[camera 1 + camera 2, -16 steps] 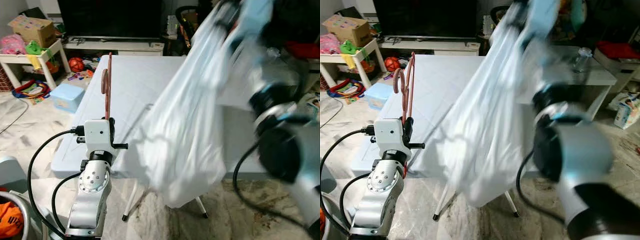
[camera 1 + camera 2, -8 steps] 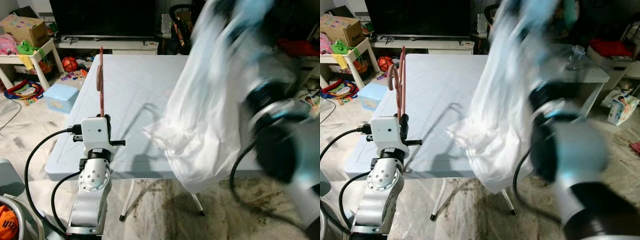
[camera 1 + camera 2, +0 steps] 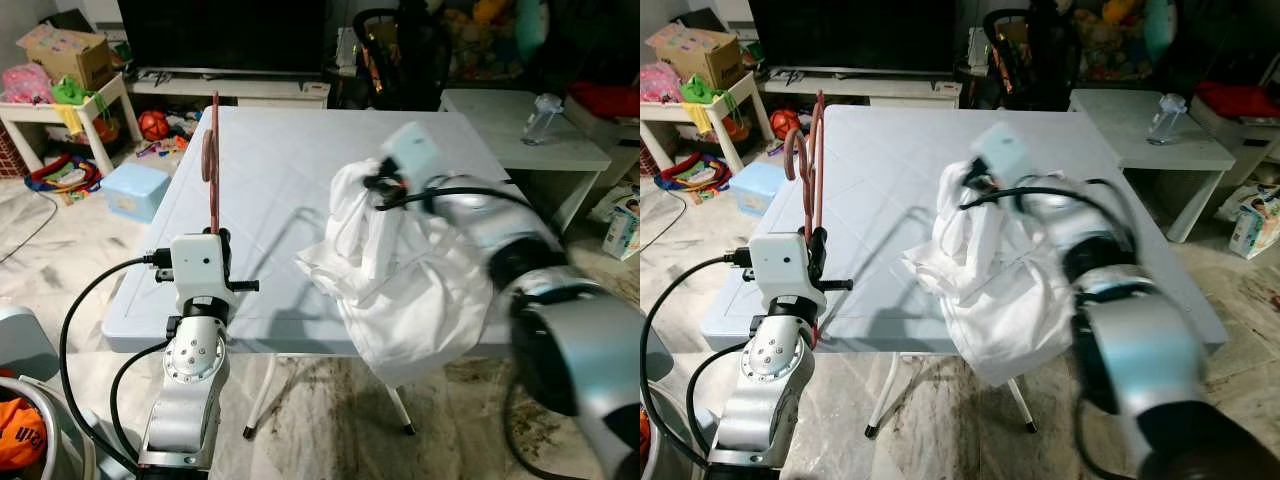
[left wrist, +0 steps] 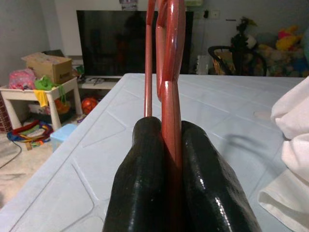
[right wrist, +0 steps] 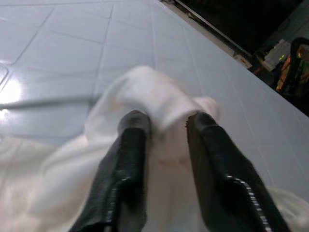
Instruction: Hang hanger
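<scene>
The left gripper (image 4: 166, 145) stands at the near left edge of the pale blue table (image 3: 290, 160), its two black fingers (image 4: 142, 174) pressed tight on the red hanger (image 3: 212, 160), which rises upright from them with its hook curled at the top. In the left wrist view the hanger's red bar runs straight up between the pads, with no gap on either side.

The right gripper (image 5: 161, 128) reaches over the near right part of the table. Its fingers are part open, with a bunched fold of the white cloth (image 3: 400, 280) caught between them. The cloth lies heaped on the table and spills over the near edge, hanging past it toward the floor. It lies well apart from the hanger, with bare tabletop between them.

The far half of the table is open. Behind it stand a dark television (image 3: 220, 35) on a low white stand and a black chair (image 3: 400, 60). On the right, a low white side table (image 3: 520, 125) carries a clear bottle (image 3: 541, 117).

On the left, a small white table (image 3: 60, 110) holds a cardboard box (image 3: 65, 52) with coloured toys beside it; any print on the box is too small to read. A light blue box (image 3: 133, 190) sits on the marble floor beside the table, amid scattered toys.
</scene>
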`<state>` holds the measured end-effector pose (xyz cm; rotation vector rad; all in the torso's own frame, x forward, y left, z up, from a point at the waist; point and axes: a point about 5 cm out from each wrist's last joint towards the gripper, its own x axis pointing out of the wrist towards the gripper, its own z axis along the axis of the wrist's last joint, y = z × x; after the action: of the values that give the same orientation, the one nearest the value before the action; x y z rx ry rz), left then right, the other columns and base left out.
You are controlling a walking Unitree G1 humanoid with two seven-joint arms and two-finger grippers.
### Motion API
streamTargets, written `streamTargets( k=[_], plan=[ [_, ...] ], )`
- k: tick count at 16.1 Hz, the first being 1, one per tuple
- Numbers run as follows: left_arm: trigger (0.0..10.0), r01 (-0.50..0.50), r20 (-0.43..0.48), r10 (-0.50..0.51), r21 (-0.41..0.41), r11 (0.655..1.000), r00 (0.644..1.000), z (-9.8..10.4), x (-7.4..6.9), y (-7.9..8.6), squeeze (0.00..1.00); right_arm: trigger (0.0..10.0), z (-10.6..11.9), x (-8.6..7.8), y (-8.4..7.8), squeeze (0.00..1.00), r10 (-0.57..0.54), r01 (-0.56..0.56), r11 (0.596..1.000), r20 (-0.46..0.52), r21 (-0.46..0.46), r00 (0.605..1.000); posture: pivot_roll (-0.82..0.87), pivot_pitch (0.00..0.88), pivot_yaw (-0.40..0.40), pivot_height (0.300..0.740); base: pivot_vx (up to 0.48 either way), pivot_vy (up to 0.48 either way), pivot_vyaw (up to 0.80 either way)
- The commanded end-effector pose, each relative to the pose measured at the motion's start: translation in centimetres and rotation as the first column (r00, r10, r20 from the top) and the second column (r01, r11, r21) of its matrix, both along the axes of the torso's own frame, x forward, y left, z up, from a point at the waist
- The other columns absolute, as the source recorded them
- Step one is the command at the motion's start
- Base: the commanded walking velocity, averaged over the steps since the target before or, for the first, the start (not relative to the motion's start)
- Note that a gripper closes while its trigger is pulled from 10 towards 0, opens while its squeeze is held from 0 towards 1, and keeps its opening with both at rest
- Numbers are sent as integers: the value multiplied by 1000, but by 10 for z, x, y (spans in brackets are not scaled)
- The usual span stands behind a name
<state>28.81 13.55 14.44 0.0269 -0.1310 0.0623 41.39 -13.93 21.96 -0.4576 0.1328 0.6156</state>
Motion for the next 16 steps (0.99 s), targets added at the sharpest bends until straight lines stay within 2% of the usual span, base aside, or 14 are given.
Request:
streamTargets(
  k=[1, 3, 5, 6, 7, 9, 10, 13, 16],
  plan=[
    [10000, 11, -23, -11, 2, 1000, 1000, -5, 1, -2, 0, 10000, 0, -2, -9, 1000, 37, -37, 999, -11, -1, 999, 121, 0, -80, 740, 0, 0, 0],
    [10000, 17, -26, -17, 1, 1000, 1000, -6, 1, -2, 0, 10000, 3, -7, -29, 1000, 67, -67, 998, -9, -19, 998, 112, 0, -76, 740, 0, 0, 0],
    [10000, 28, -29, -28, -3, 1000, 999, -7, 1, -4, 0, 10000, -2, -15, -62, 1000, 52, -58, 994, -63, -89, 997, 103, 0, -68, 740, 0, 0, 0],
    [10000, 32, -29, -33, -3, 999, 999, -6, 2, -5, 0, 10000, -6, -19, -71, 1000, 55, -66, 992, -98, -110, 994, 99, 0, -65, 740, 0, 0, 0],
    [10000, 38, -32, -38, -3, 999, 999, -7, 2, -5, 0, 10000, -19, -30, -88, 1000, 74, -101, 983, -171, -153, 983, 96, 0, -64, 740, 0, 0, 0],
    [10000, 42, -36, -42, -7, 999, 998, -8, 1, -5, 0, 10000, -48, -46, -115, 1000, 13, -75, 974, -272, -215, 962, 96, 0, -62, 740, 0, 0, 0],
    [10000, 44, -39, -45, -10, 999, 998, -9, 0, -5, 0, 10000, -61, -53, -122, 1000, -1, -78, 968, -317, -237, 948, 95, 0, -61, 740, 0, 0, 0],
    [10000, 50, -42, -50, -11, 999, 998, -10, -1, -6, 0, 10000, -75, -61, -123, 1000, 4, -100, 964, -362, -247, 932, 98, 0, -58, 740, 0, 0, 0],
    [10000, 53, -43, -54, -11, 999, 998, -9, 0, -6, 0, 10000, -88, -62, -108, 1000, 34, -124, 969, -381, -214, 924, 102, 0, -58, 740, 0, 0, 0]
  ],
)
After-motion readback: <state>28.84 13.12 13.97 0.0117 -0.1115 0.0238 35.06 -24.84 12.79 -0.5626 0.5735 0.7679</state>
